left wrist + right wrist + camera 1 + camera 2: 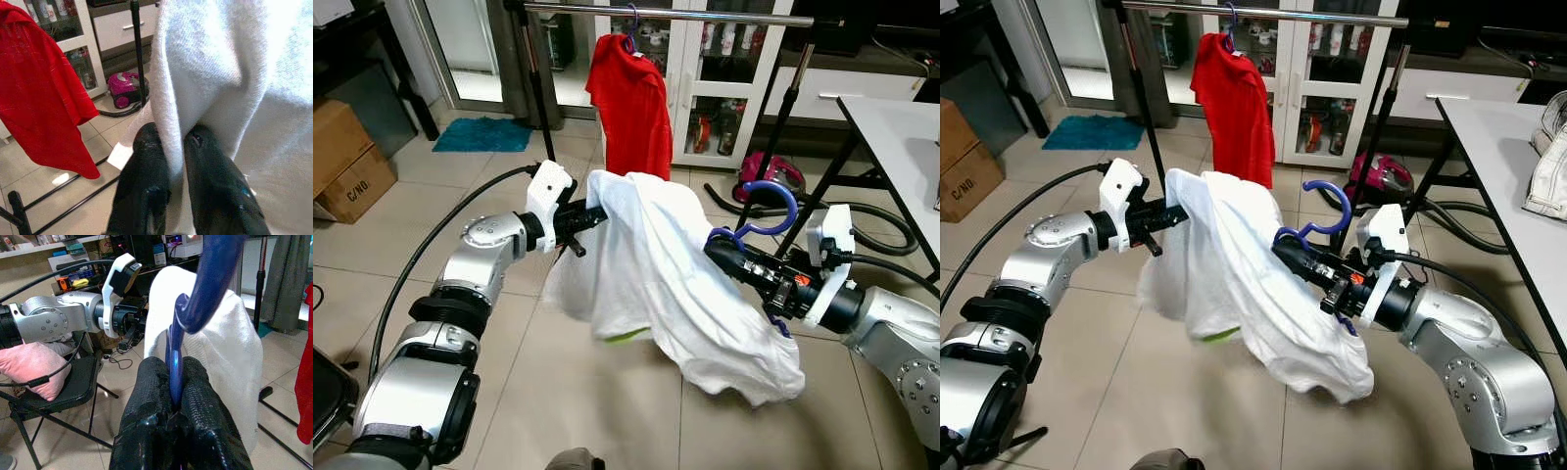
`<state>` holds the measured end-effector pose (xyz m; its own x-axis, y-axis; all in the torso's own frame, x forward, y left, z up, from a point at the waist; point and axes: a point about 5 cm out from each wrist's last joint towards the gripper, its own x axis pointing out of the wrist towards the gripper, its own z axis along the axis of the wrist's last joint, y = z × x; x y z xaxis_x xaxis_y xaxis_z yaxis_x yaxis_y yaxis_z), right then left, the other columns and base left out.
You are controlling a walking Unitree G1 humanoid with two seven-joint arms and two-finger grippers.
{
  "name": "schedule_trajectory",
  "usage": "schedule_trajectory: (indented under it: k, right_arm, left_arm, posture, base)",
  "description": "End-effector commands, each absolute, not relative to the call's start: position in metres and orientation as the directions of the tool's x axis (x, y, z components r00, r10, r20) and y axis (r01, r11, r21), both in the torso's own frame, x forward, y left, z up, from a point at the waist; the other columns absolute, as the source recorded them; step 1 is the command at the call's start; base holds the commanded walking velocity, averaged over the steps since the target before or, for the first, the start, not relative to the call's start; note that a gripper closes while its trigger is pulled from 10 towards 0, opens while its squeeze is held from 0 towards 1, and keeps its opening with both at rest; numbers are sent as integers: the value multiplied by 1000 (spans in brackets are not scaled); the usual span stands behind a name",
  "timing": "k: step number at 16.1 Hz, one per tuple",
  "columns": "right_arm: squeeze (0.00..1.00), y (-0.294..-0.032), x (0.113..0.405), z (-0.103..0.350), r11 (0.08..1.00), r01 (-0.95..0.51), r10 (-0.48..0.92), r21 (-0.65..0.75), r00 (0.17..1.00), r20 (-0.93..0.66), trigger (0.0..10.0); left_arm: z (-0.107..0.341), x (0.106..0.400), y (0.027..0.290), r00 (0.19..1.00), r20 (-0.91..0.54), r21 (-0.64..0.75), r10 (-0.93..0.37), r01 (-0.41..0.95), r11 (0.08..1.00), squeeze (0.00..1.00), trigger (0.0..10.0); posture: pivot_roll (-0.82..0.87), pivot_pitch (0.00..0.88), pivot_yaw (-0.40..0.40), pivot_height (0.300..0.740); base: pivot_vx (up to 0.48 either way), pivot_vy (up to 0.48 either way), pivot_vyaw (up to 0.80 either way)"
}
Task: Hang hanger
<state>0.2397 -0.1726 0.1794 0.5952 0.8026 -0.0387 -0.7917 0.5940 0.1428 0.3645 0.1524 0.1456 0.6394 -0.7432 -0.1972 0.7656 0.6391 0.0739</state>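
Right gripper (172, 382) pinches blue hanger (766, 208) at its neck. Left gripper (173, 147) pinches white garment (675, 284) draped over it, below rack rail (666, 12).

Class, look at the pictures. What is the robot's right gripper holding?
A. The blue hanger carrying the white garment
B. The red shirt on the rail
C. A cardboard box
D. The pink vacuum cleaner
A: the right gripper is shut on the blue hanger, whose hook rises above the white garment.

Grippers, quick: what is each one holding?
Left gripper: shut on the white garment.
Right gripper: shut on the blue hanger.
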Motion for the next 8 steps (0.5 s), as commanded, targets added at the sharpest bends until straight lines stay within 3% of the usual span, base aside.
schedule_trajectory:
  k: [1,6,8]
  right_arm:
    - [0,-175,242,189,604,-791,795,98,606,-10,10000]
    - [0,-179,246,186,647,-756,761,94,647,-35,10000]
    - [0,-187,253,175,725,-682,689,97,717,-109,10000]
  left_arm:
    - [149,366,153,641,-181,77,-746,765,639,0,0]
    - [152,365,157,664,-123,73,-738,747,661,0,0]
    - [165,367,164,707,-45,93,-706,706,702,0,0]
  posture:
    - [-16,0,66,740]
    - [-18,0,68,740]
    - [-20,0,69,740]
  base:
    - [0,0,0]
    - [0,0,0]
    - [0,0,0]
